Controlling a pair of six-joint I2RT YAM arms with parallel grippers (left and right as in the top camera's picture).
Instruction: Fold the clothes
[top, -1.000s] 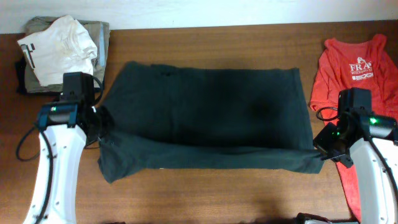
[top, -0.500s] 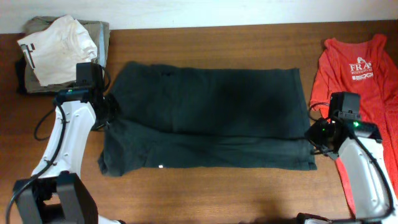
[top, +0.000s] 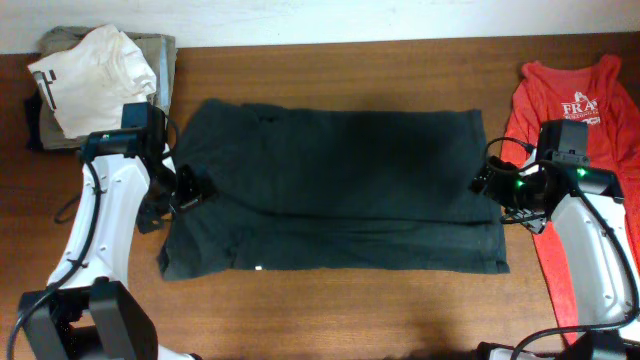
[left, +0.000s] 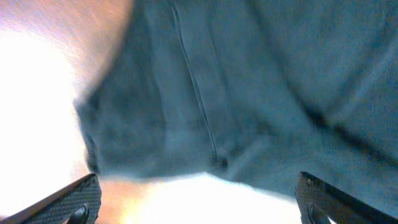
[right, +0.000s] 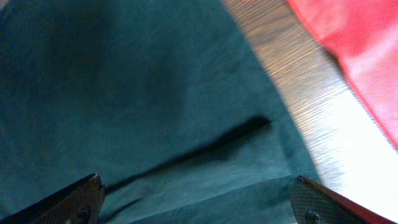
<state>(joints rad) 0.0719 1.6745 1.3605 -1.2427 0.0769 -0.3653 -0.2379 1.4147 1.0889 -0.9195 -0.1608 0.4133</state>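
The left gripper (left: 199, 208) has its fingers spread wide with nothing between them. Beyond the tips lies the ragged left end of the black top (left: 236, 93), a stitched seam running away from the fingers. The bare table (left: 31, 99) shows off to one side.

The right gripper (right: 199, 208) is equally wide and empty. The top's right end fills the space ahead of its fingers, with one layer's edge lying across another. The red shirt (right: 354, 50) lies just beyond a strip of wood on the outer side.

From above, the top lies flat between the two pairs of fingers, each pair well above one end. Its long axis runs from one gripper to the other. A layer edge runs the same way along its length, nearer the robot's side. Which end is neck and which is hem I cannot tell, and no lettering shows.

The risks I see are these. The left end is uneven, its near corner bulging outward past the fingers, so a fold taken from there would likely come out skewed. Open fingers lowered close to loose thin layers could catch only the upper one and drag it off. The right fingers could also snag the red shirt.

Farthest off, behind the left gripper, sit a white garment (top: 90, 75) and a khaki garment (top: 162, 55).
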